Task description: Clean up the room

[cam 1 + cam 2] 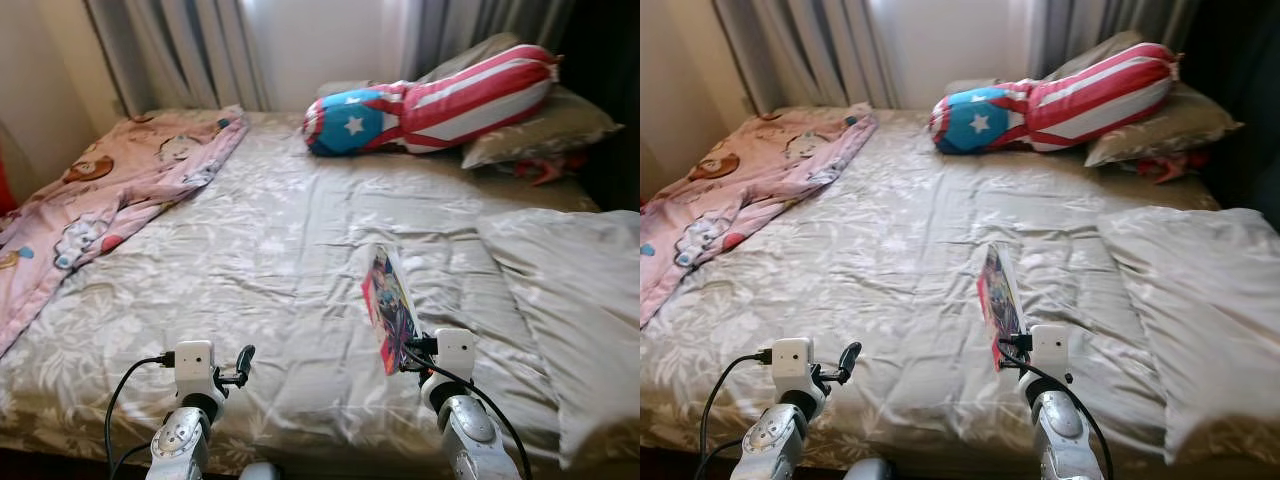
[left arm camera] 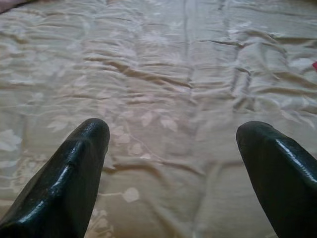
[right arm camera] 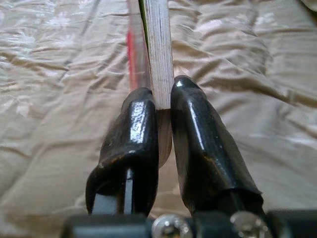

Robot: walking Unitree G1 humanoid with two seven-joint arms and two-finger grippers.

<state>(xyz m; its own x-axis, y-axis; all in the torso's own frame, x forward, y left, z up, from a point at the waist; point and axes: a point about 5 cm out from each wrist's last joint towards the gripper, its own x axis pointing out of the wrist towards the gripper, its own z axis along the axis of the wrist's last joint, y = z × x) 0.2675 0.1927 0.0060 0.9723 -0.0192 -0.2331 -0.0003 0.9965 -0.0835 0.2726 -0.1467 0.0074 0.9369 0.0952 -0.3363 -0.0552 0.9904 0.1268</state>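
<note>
A thin book with a bright red and blue cover [image 1: 388, 308] stands on edge over the grey leaf-print bed sheet [image 1: 270, 240]. My right gripper [image 3: 162, 101] is shut on its near end, and the pale page edges [image 3: 158, 44] run up between the two black fingers. The book tilts away from me toward the middle of the bed. My left gripper [image 2: 173, 144] hovers low over bare sheet near the bed's front edge, open with nothing between its fingers [image 2: 74, 168].
A pink cartoon blanket [image 1: 95, 195] lies along the bed's left side. A red, white and blue star bolster [image 1: 430, 105] rests on grey pillows [image 1: 545, 125] at the head. A folded grey duvet [image 1: 575, 300] covers the right side. Curtains [image 1: 180, 50] hang behind.
</note>
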